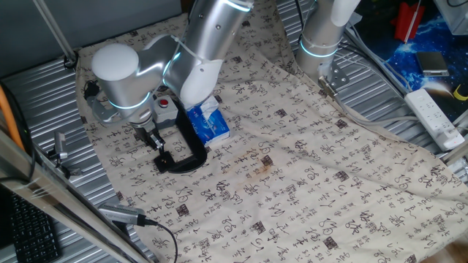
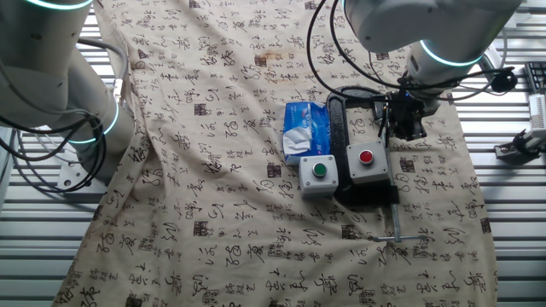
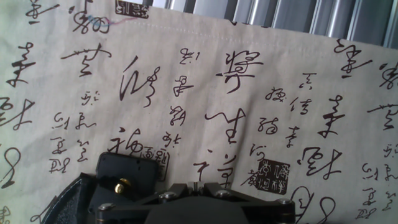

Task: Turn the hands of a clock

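The clock (image 3: 127,176) is a small black square body with a brass hub, seen at the lower left of the hand view. It sits in the jaw of a black C-clamp (image 1: 191,157) that lies on the patterned cloth. In the other fixed view the clamp's long bar (image 2: 339,128) shows, but my hand hides the clock. My gripper (image 3: 195,185) is low over the cloth just right of the clock, with its fingers closed together. It also shows in one fixed view (image 1: 153,142) and in the other fixed view (image 2: 397,128). I see no clock hands.
A blue tissue box (image 1: 208,123) lies beside the clamp. A grey box with a red button (image 2: 367,162) and one with a green button (image 2: 318,175) stand next to the clamp. A second arm's base (image 1: 322,44) stands at the back. Ribbed metal (image 3: 298,18) borders the cloth.
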Available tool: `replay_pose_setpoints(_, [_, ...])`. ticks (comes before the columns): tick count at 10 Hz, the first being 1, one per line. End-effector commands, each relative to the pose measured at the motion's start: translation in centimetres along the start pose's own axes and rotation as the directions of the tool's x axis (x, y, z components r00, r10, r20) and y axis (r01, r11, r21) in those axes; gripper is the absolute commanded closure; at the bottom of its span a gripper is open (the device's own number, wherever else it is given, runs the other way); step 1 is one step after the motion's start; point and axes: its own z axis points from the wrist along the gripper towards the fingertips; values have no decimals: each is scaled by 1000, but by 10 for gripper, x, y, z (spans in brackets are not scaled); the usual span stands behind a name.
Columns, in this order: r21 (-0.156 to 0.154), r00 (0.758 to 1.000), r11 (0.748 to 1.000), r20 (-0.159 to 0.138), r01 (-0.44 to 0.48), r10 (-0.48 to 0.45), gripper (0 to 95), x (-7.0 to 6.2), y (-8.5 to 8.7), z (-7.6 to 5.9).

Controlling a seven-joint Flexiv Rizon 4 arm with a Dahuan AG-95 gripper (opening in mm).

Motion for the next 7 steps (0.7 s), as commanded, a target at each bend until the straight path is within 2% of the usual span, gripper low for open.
replay_pose_setpoints(1, [-1,1000,1000,1,2,-2,950,-1,0,1])
replay_pose_setpoints(6, [-2,1000,1000,3,7,-7,950,-6,0,0])
replay_pose_setpoints(7, [-6,1000,1000,4,8,-8,950,-14,-1,-1])
